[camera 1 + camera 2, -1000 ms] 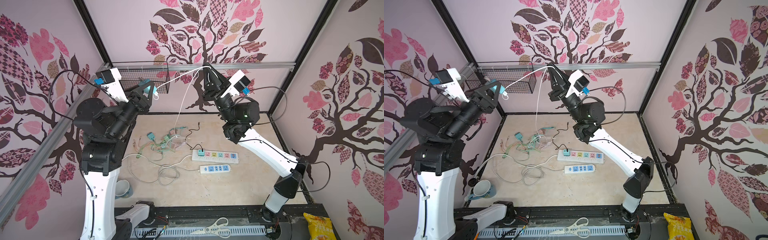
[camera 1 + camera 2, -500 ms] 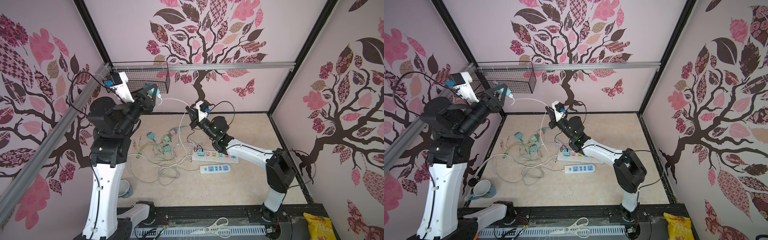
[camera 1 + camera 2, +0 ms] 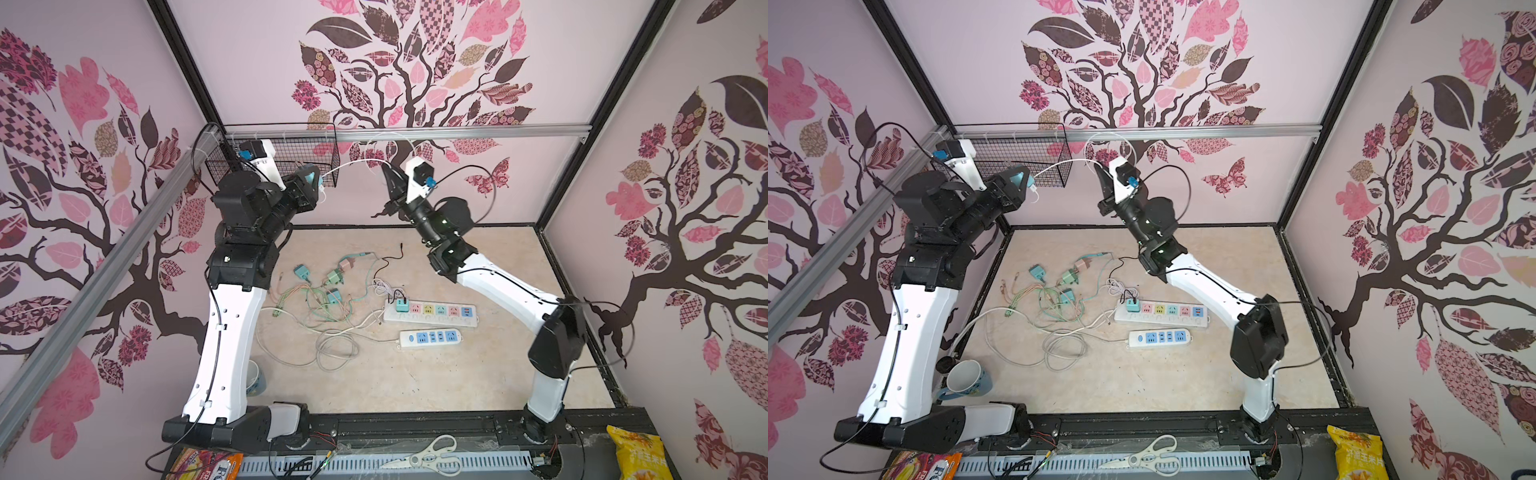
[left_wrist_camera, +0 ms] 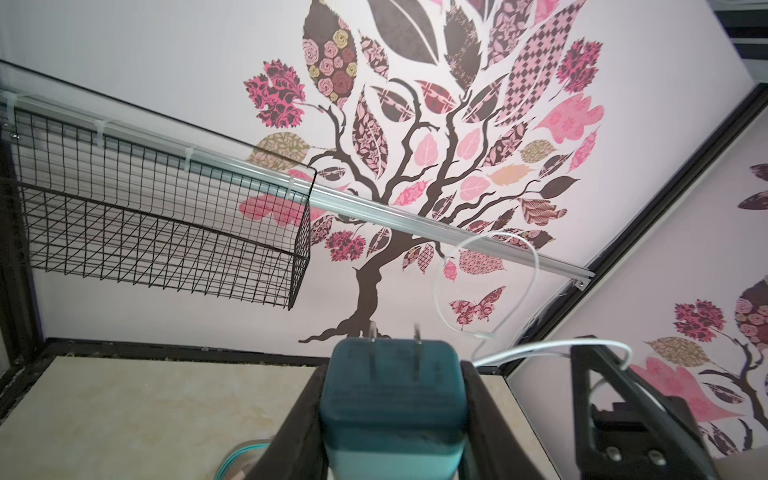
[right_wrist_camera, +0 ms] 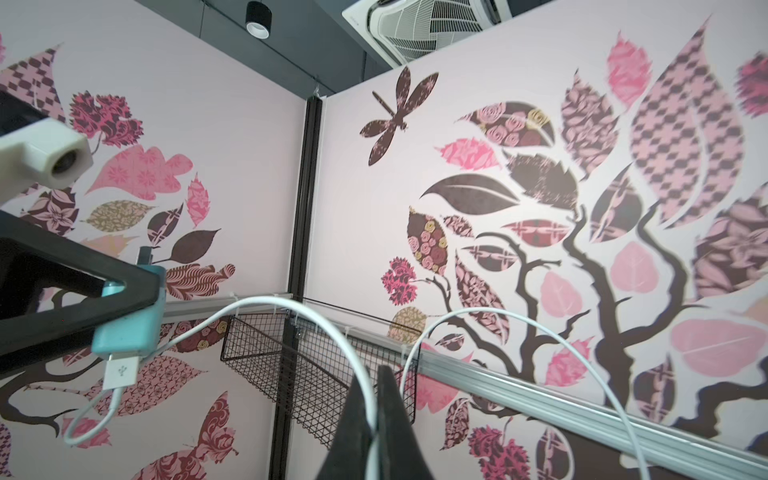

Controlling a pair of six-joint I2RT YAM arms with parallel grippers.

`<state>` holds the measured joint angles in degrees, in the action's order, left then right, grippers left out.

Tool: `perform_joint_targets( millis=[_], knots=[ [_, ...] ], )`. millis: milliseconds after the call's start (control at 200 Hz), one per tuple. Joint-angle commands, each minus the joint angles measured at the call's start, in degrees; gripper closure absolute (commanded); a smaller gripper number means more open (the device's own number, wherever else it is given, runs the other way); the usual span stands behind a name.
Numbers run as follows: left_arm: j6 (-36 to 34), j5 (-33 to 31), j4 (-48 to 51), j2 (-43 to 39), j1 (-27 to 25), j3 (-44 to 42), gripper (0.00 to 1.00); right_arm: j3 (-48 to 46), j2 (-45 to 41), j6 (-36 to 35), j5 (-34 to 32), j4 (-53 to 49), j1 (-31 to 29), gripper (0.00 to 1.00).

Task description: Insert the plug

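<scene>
High above the beige floor (image 3: 415,382), just beside the wire basket (image 3: 286,153): teal plug (image 4: 392,399) clamped by its sides between the black fingers (image 4: 303,399) of the left gripper (image 4: 395,368), jaws partway in, both metal prongs bare and pointing up, square to the fingers; seated in its rear end (clearest from the right wrist), the connector of a white USB cable (image 5: 332,328); from there arching across to the right gripper (image 5: 376,374) and pinched in fully closed jaws, with a loose loop curling beyond; in both top views, grippers raised to much the same height, near each other yet apart, joined only by that cable; far below, flat on the floor, a white power strip (image 3: 430,313) with coloured sockets and a small teal adapter (image 3: 400,305) seated at its left end; just in front of it, a shorter strip (image 3: 430,337) with blue sockets; left of both, a tangle of thin cables and adapters (image 3: 328,286); all well apart from the held plug.
</scene>
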<state>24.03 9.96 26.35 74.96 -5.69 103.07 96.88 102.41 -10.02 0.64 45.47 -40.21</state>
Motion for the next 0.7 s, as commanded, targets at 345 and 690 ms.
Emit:
perform_joint_targets(
  millis=[345,690],
  knots=[
    [3.2,-1.0,-5.7,2.0,-18.8,-0.8,1.00,-28.5,-19.6,3.4,0.4,-0.6,16.2,1.00],
    [11.6,-0.5,-17.0,15.2,-25.3,-2.8,1.00,-41.1,-25.2,9.0,9.1,-7.9,32.3,1.00]
  ],
)
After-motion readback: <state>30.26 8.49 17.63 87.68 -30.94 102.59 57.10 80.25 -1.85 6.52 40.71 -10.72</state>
